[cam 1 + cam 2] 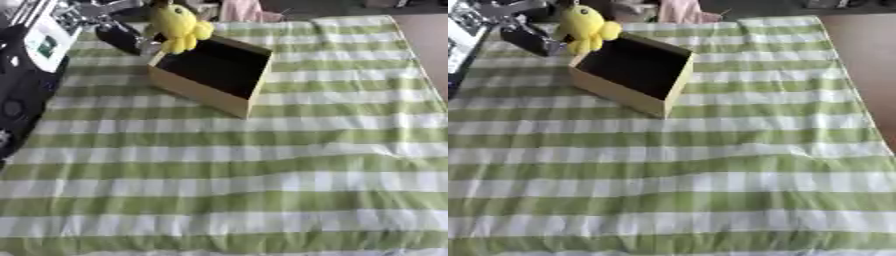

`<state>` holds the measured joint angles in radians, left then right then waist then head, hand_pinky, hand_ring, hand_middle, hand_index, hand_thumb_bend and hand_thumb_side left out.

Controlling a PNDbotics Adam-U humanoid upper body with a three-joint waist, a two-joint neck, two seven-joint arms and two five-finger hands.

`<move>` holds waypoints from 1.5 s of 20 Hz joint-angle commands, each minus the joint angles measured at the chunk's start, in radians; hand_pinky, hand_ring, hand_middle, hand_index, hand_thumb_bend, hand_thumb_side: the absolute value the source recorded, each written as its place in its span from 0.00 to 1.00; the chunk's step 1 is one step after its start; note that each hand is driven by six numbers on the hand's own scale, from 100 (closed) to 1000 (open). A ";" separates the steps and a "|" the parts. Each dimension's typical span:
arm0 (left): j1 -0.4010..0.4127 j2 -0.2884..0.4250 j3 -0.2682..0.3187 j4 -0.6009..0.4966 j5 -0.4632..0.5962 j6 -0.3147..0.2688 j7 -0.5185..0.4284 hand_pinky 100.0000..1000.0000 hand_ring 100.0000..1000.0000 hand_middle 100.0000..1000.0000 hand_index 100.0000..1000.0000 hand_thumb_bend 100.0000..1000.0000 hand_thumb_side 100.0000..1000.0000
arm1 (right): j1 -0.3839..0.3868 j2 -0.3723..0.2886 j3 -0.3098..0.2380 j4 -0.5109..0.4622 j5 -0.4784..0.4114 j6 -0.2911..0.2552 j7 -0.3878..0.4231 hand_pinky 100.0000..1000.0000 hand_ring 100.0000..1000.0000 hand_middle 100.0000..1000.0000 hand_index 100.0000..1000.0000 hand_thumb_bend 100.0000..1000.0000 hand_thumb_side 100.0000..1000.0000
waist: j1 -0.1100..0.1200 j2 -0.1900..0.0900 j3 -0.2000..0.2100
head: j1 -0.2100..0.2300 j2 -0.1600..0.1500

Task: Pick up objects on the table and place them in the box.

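A yellow plush toy (pixel 179 26) hangs over the far left corner of a tan open-top box (pixel 197 93) with a dark inside. My left hand (pixel 125 36) comes in from the upper left and sits right against the toy's left side, fingers curled on it. The toy's lower part is level with the box rim, partly over the opening. The box stands askew on the far left part of the table. My right hand shows in neither view.
A green-and-white striped cloth (pixel 262 170) covers the table. My left arm's black and white casing (pixel 39 45) fills the left edge. Something pink (pixel 677 10) lies past the far edge. Brown table top shows at the right.
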<state>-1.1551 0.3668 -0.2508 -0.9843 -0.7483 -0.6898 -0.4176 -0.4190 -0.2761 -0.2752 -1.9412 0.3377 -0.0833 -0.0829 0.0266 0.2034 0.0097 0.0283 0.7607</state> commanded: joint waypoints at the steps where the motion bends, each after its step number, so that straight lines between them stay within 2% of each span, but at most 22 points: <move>1: -0.050 -0.047 0.037 0.041 -0.036 -0.194 -0.215 0.53 0.68 0.70 0.81 0.00 0.06 | -0.016 -0.005 0.003 -0.009 -0.011 -0.001 0.006 0.59 0.67 0.72 0.74 0.00 0.75 | -0.003 -0.013 -0.006 | 0.014 -0.015; 12: -0.091 -0.185 0.132 0.161 -0.229 -0.114 -0.139 0.49 0.65 0.67 0.79 0.00 0.07 | -0.029 0.014 0.008 -0.019 -0.024 -0.003 0.013 0.59 0.67 0.72 0.74 0.00 0.75 | -0.005 0.004 -0.039 | 0.036 -0.039; 20: -0.087 -0.196 0.162 0.198 -0.384 -0.086 -0.036 0.49 0.65 0.68 0.79 0.00 0.06 | -0.028 0.017 0.009 -0.019 -0.036 -0.004 0.017 0.58 0.67 0.72 0.74 0.00 0.76 | -0.003 0.014 -0.042 | 0.035 -0.045; 30: -0.077 -0.214 0.194 0.225 -0.450 -0.029 0.023 0.49 0.65 0.67 0.79 0.00 0.11 | -0.026 0.018 0.008 -0.016 -0.042 -0.004 0.023 0.58 0.67 0.72 0.74 0.00 0.76 | -0.004 0.019 -0.038 | 0.033 -0.048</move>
<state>-1.2136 0.1473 -0.0686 -0.7483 -1.1924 -0.7108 -0.3883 -0.4322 -0.2488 -0.2669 -1.9422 0.3048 -0.0856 -0.0638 0.0260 0.2376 -0.0294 0.0601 0.7249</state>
